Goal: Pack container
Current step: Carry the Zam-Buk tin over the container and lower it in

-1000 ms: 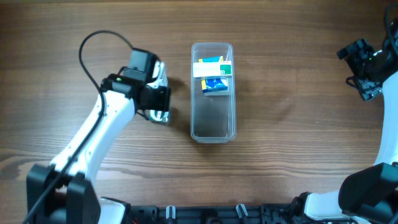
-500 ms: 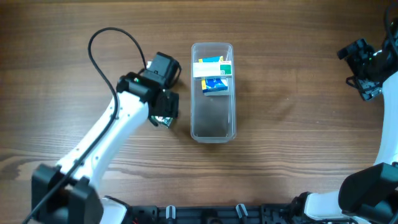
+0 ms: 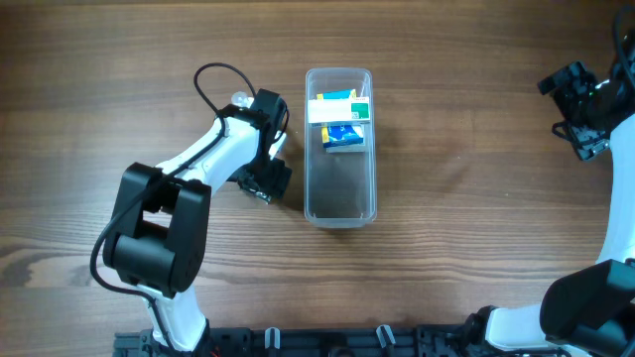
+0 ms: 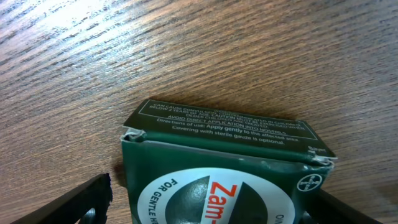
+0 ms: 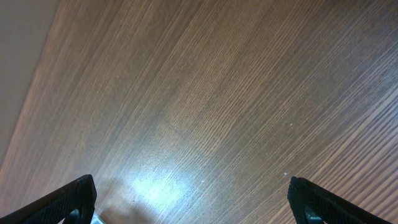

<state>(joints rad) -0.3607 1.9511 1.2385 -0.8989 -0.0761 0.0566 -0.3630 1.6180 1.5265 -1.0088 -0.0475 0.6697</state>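
The clear plastic container [image 3: 340, 196] lies lengthwise in the middle of the table. In its far half lie a white box with yellow and green print [image 3: 339, 107] and a blue box [image 3: 343, 137]; its near half is bare. My left gripper [image 3: 266, 182] is just left of the container's left wall. In the left wrist view the gripper [image 4: 217, 208] is open around a dark green Zam-Buk box [image 4: 224, 143] on the wood. My right gripper [image 3: 581, 111] is far off at the right edge; in its wrist view it [image 5: 193, 205] is open and empty.
The left arm's black cable [image 3: 213, 79] loops over the table left of the container. The wooden table [image 3: 466, 218] shows between the container and the right arm.
My left gripper has moved right, toward the container's left wall, and the arm has swung round and folded in. The right arm and the container's contents have not moved.
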